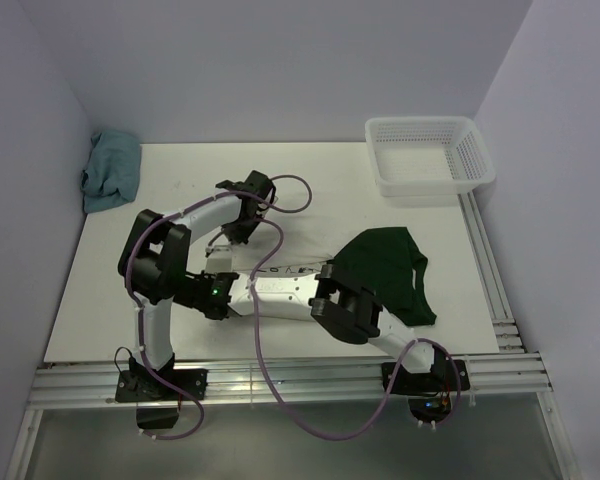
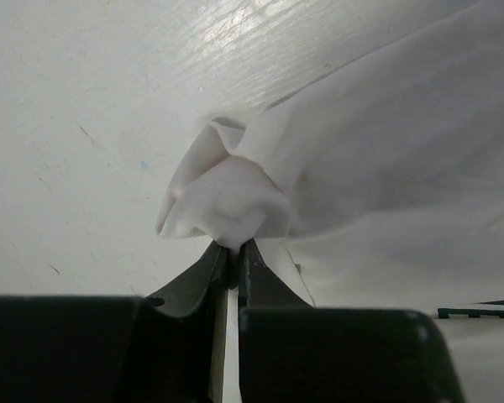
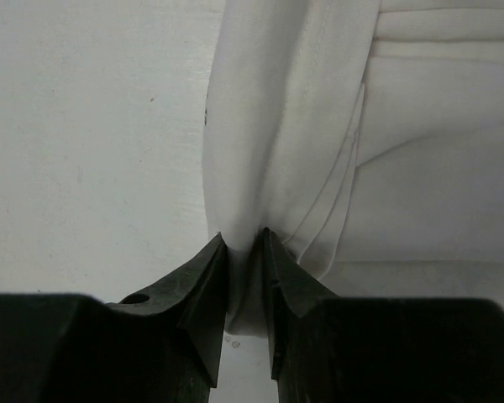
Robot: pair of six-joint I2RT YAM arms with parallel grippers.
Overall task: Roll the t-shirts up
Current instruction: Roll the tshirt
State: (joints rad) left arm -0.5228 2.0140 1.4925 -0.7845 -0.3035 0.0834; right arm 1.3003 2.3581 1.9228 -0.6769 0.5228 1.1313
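white t-shirt [image 2: 365,151]: lies on the white table [image 1: 180,200], in the middle of the near half, between the 2 arms. From above it barely stands out from the tabletop. Only a thin row of dark print [image 1: 292,270] marks it.
left-hand corner: 1 corner is bunched into a soft knot right at the fingertips, with cloth trailing off to the right in long smooth folds.
right-hand edge: gathered into narrow lengthwise pleats that run away from the wrist camera. More flat layers lie to the right of them.
left gripper [image 2: 233,248]: the 2 fingers are pressed nearly together, pinching the bunched corner at their tips.
right gripper [image 3: 244,252]: narrow gap with a fold of the shirt edge filling it, so it is clamped on cloth.
dark green cloth [image 1: 385,270]: crumpled, just right of the print and touching the right arm's elbow area. Cannot tell whether it is part of the white shirt or a separate piece.
left arm [image 1: 155,335]: rises from its base at the near-left edge, then bends right toward the table's middle.
right arm [image 1: 345,310]: its forearm reaches left across the shirt, ending close to the left arm.
basket [image 1: 472,160]: white mesh, in the far-right corner — well apart from the shirt.
teal cloth [image 1: 110,170]: heaped in the far-left corner against the wall — well apart too.
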